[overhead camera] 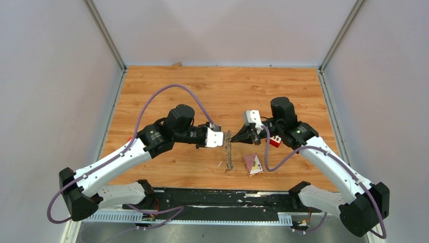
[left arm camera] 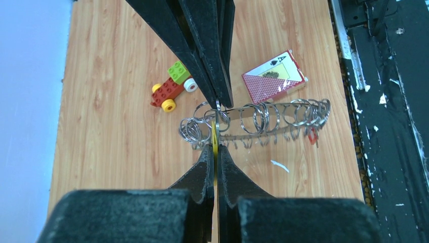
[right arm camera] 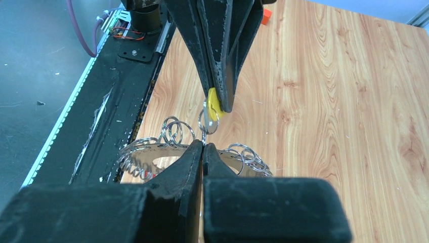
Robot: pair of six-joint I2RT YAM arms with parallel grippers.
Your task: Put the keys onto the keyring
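The keyring (overhead camera: pixel 229 152) is a large wire ring packed with small silver loops. It hangs edge-on between my two grippers. My left gripper (overhead camera: pixel 225 137) is shut on a key with a yellow head (right arm camera: pixel 214 101), held against a small loop at the top of the keyring. In the left wrist view the yellow head (left arm camera: pixel 215 140) shows between my shut fingers (left arm camera: pixel 205 167). My right gripper (overhead camera: pixel 233 137) is shut on a wire loop of the keyring (right arm camera: pixel 152 152); its tips (left arm camera: pixel 221 104) almost touch the left ones. A red tag (left arm camera: pixel 312 135) hangs on the keyring's far end.
A pack of playing cards (overhead camera: pixel 253 164) lies on the wooden table (overhead camera: pixel 202 91) just right of the keyring. A toy brick car (left arm camera: pixel 173 86) sits under the right arm. A white scrap (left arm camera: pixel 279 165) lies near the black front rail (overhead camera: pixel 217 200).
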